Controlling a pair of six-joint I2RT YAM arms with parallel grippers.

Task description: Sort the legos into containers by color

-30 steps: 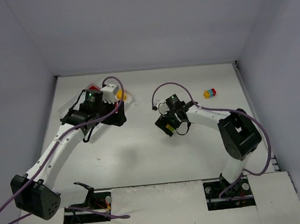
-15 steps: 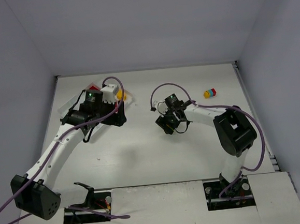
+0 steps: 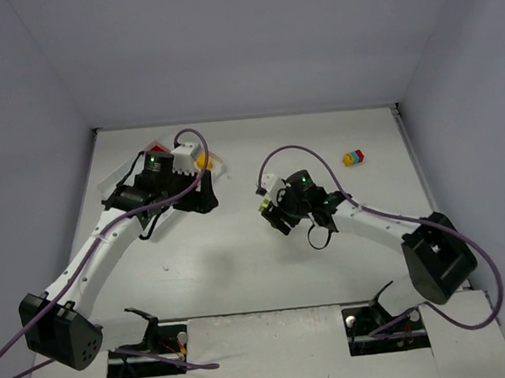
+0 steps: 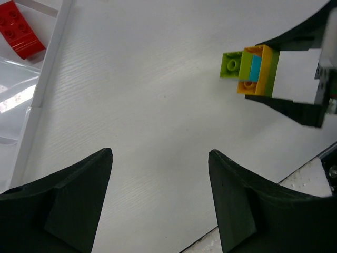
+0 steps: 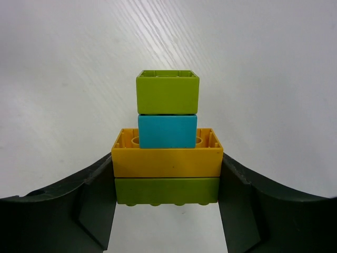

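Observation:
My right gripper (image 5: 167, 182) is shut on a lego cluster (image 5: 167, 153), its fingers pressing the ends of the yellow and green bricks at the bottom. A teal brick and a small lime brick sit on top of these. The top view shows this gripper (image 3: 276, 213) at mid-table, and the left wrist view shows the cluster (image 4: 251, 68) in its fingers. My left gripper (image 4: 160, 153) hangs open over bare table beside the white tray (image 4: 50, 79), nothing between its fingers. A red lego (image 4: 18, 31) lies in the tray. My left arm hides most of the tray (image 3: 222, 163).
A second cluster of yellow, red and teal bricks (image 3: 352, 157) lies at the far right of the table. A yellow brick (image 3: 202, 160) and a red brick (image 3: 155, 147) show in the tray next to the left wrist. Walls enclose the table on three sides.
The right gripper has shut on the green, yellow and teal cluster. The right arm's elbow has swung out toward the near right. The left arm has hardly moved.

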